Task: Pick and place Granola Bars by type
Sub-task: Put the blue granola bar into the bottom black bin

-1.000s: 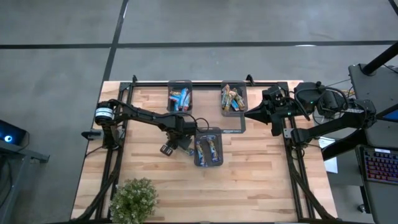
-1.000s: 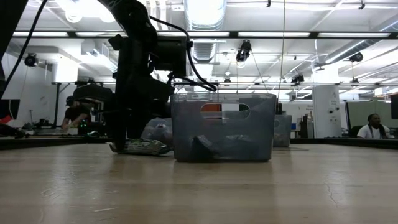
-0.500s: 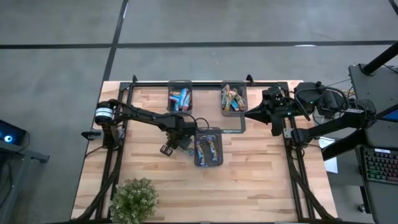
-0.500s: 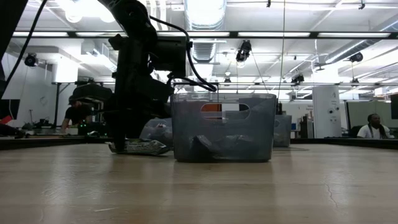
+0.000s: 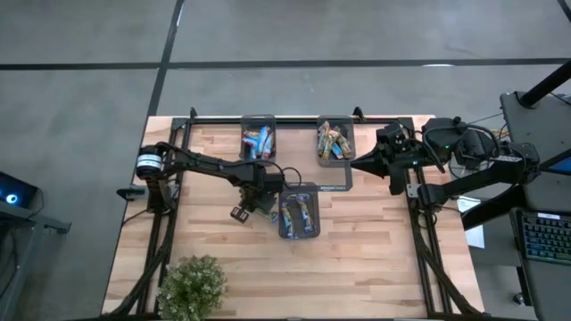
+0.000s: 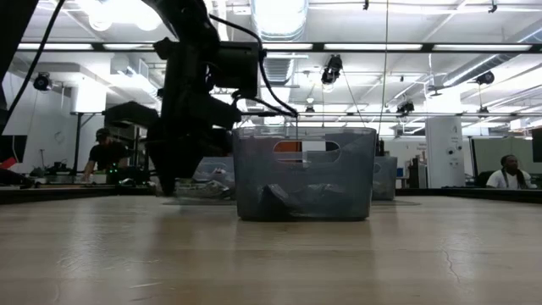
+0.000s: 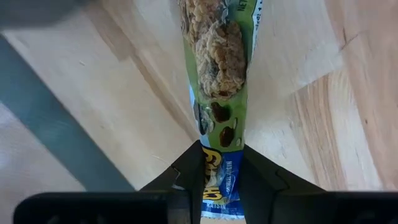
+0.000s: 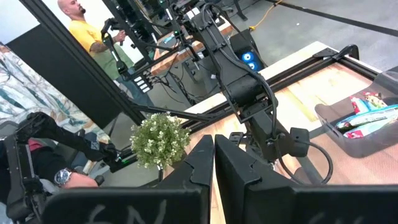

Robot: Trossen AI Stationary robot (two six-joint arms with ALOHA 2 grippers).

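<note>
A granola bar [image 7: 219, 93] in a green and blue wrapper sits pinched at its blue end between the two dark fingers of the left gripper [image 7: 221, 180], with wooden tabletop [image 7: 305, 124] behind it. From above, that left gripper [image 5: 258, 198] hangs just beside the left wall of the nearest grey tray [image 5: 300, 234], which holds several blue-wrapped bars [image 5: 299, 212]. Two more grey trays stand along the far edge, the left one [image 5: 258, 120] with blue and red bars, the right one [image 5: 336, 120] with mixed wrappers. The right gripper [image 5: 357, 163] waits with fingers pressed together near the right tray, holding nothing. A potted plant [image 5: 191, 285] stands at the near left corner
</note>
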